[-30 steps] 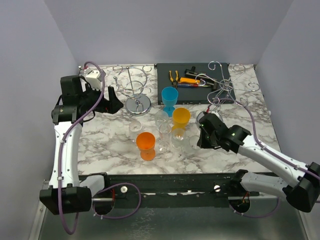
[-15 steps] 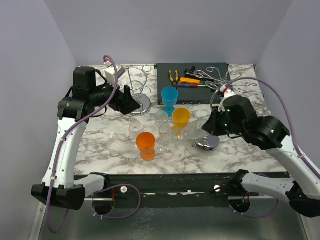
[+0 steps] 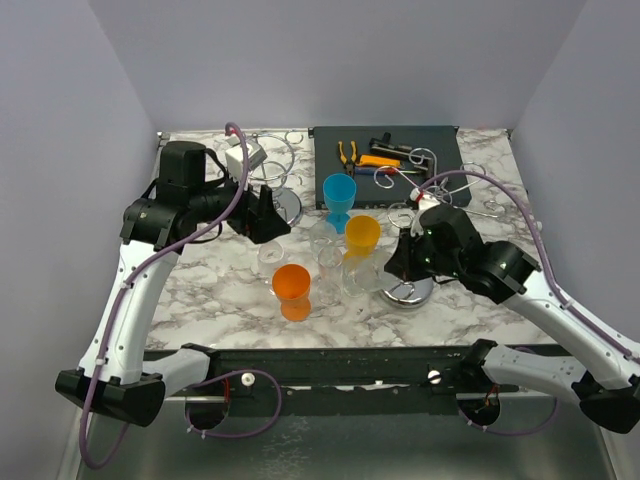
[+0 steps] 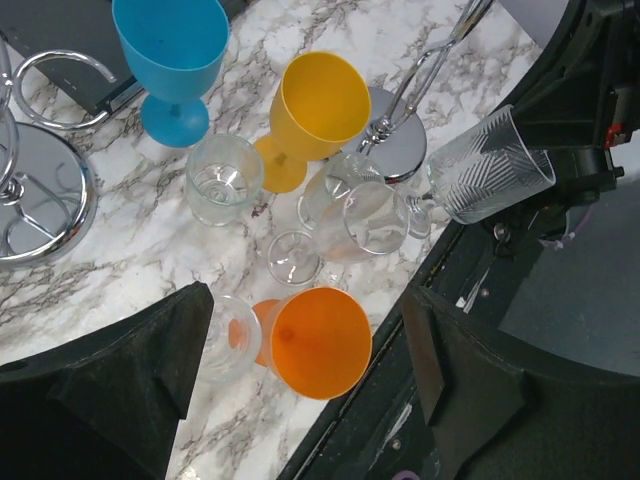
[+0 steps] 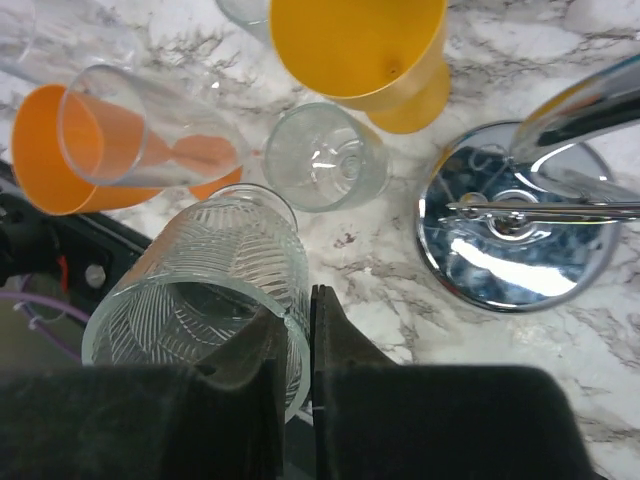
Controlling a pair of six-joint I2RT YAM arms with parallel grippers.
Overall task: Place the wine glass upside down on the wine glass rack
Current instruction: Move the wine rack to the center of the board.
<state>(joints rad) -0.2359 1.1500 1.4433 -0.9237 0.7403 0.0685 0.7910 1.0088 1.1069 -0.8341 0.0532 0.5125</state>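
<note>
My right gripper [image 5: 298, 312] is shut on the rim of a clear patterned wine glass [image 5: 215, 290], one finger inside the bowl and one outside. The glass hangs tilted above the table; the left wrist view shows the same wine glass [image 4: 490, 165] lying sideways in the air. Just right of it stands the wine glass rack's chrome base [image 5: 510, 225], and from above the rack [image 3: 408, 292] has curled wire arms. My left gripper [image 4: 300, 370] is open above the orange cup [image 4: 315, 340], holding nothing.
A yellow cup [image 3: 362, 232], a blue cup [image 3: 338, 190], the orange cup [image 3: 291, 283] and several clear glasses [image 4: 222, 180] crowd the middle. A second chrome ring stand [image 4: 40, 195] stands at the back left. A dark tray [image 3: 330, 150] with pliers lies behind.
My right arm has risen with the glass, ending beside the chrome base. My left arm has moved right, over the cups.
</note>
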